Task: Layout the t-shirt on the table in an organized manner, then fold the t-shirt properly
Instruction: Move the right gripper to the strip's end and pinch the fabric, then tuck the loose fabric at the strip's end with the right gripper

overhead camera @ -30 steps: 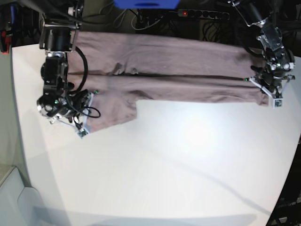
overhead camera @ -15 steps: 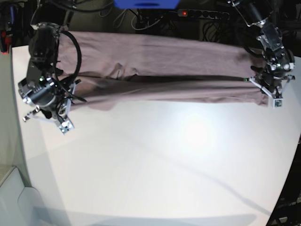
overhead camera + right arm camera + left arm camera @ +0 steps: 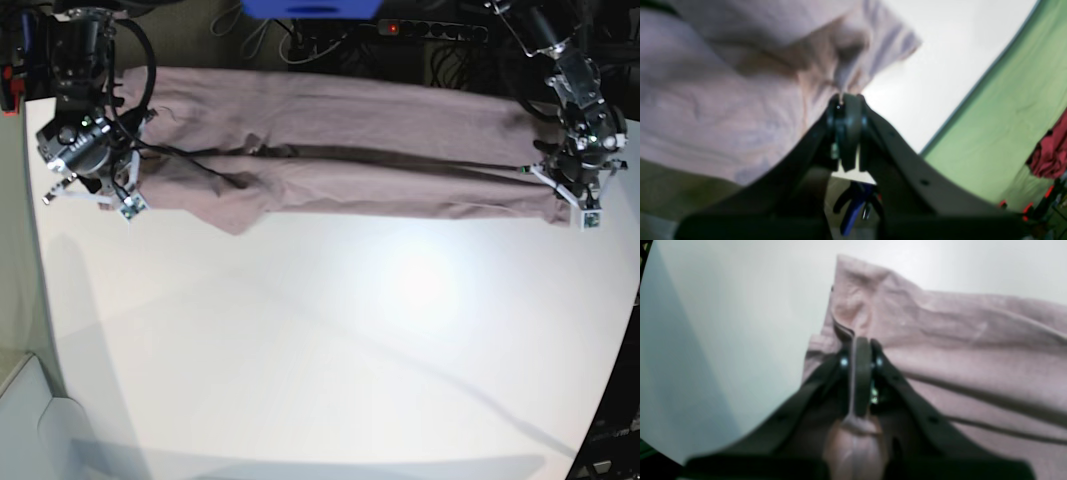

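The dusty-pink soft cotton t-shirt lies stretched in a long band across the far side of the smooth white tabletop. The left tool is clamped on a pinch of its cloth at one end, and the right tool is clamped on cloth at the other.

A hard pull from either end could slip the thin pinch free, and the bunched folds mid-shirt could set crooked. Both wrist views are blurred; I can't make out the neck or sleeves.

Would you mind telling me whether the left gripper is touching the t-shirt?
Touching. The left wrist view shows the left gripper shut on a fold of the t-shirt.
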Robot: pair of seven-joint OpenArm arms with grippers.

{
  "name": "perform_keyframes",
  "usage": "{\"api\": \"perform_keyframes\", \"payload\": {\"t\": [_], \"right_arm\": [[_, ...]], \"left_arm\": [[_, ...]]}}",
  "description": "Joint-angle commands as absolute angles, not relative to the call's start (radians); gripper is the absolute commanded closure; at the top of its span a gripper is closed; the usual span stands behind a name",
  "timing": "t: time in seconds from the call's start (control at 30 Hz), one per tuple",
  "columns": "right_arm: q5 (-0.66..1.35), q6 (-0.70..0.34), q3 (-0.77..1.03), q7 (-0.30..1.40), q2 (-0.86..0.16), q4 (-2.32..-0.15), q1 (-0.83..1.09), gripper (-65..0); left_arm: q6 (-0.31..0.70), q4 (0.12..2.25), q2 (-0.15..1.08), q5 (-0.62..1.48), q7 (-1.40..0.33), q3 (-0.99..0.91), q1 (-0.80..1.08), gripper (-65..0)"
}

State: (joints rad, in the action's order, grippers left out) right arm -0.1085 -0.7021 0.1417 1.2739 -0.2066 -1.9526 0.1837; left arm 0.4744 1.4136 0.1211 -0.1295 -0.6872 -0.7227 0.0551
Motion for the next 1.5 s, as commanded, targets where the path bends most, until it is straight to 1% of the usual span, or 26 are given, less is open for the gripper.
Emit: {"api": "perform_keyframes", "payload": {"t": [0.0,0.1,0.23,0.4,0.43,0.5,0.57,0.67,0.73,0.8,1.1,1.3,1.37,1.43,1.47], "right_arm": [[-0.111,-0.698,0.145,1.268,-0.228,-1.974,0.183,0.0],[-0.108,-0.698,0.145,1.257,-0.234,-1.974,0.208,0.0],[-0.111,-0.698,0.145,1.196,-0.226,-1.974,0.229,0.0],[-0.111,-0.698,0.145,1.194,-0.226,-1.974,0.222,0.0],[-0.111,-0.698,0.145,1.194,-0.226,-1.974,0.22,-1.9],[-0.111,-0.698,0.145,1.193,-0.226,-1.969,0.203,-7.9],[-0.111,-0.698,0.145,1.188,-0.226,-1.966,0.196,-16.9],[-0.111,-0.698,0.147,1.181,-0.226,-1.966,0.191,-28.5],[-0.11,-0.698,0.147,1.162,-0.226,-1.966,0.191,-33.9],[-0.11,-0.698,0.147,1.138,-0.219,-1.966,0.185,-36.1],[-0.111,-0.698,0.148,1.081,-0.205,-1.811,0.128,-36.1],[-0.108,-0.698,0.209,1.029,-0.205,-1.75,0.124,-35.9],[-0.107,-0.698,0.219,1.017,-0.205,-1.733,0.124,-33.4],[-0.107,-0.698,0.219,1.007,-0.206,-1.712,0.124,-28.1],[-0.107,-0.698,0.219,1.001,-0.206,-1.702,0.124,-24.4]], "left_arm": [[0.47,1.422,0.136,-0.14,-0.7,-0.723,0.051,-0.2],[0.47,1.422,0.136,-0.14,-0.7,-0.723,0.051,-0.2],[0.47,1.423,0.133,-0.14,-0.7,-0.722,0.051,-0.2],[0.47,1.423,0.131,-0.14,-0.7,-0.722,0.053,-0.2],[0.47,1.423,0.131,-0.14,-0.7,-0.723,0.054,-0.2],[0.47,1.423,0.131,-0.14,-0.7,-0.723,0.054,-0.2],[0.47,1.423,0.131,-0.14,-0.7,-0.723,0.054,-0.2],[0.47,1.423,0.131,-0.14,-0.7,-0.723,0.054,-0.2],[0.47,1.423,0.131,-0.14,-0.7,-0.722,0.054,-0.2],[0.47,1.423,0.131,-0.14,-0.7,-0.722,0.054,-0.2],[0.47,1.423,0.131,-0.14,-0.7,-0.723,0.054,-0.2],[0.47,1.423,0.131,-0.14,-0.7,-0.723,0.054,-0.2],[0.47,1.423,0.131,-0.14,-0.7,-0.723,0.054,-0.2],[0.47,1.423,0.131,-0.14,-0.7,-0.723,0.054,-0.2],[0.47,1.425,0.131,-0.14,-0.7,-0.723,0.054,-0.2]]}}
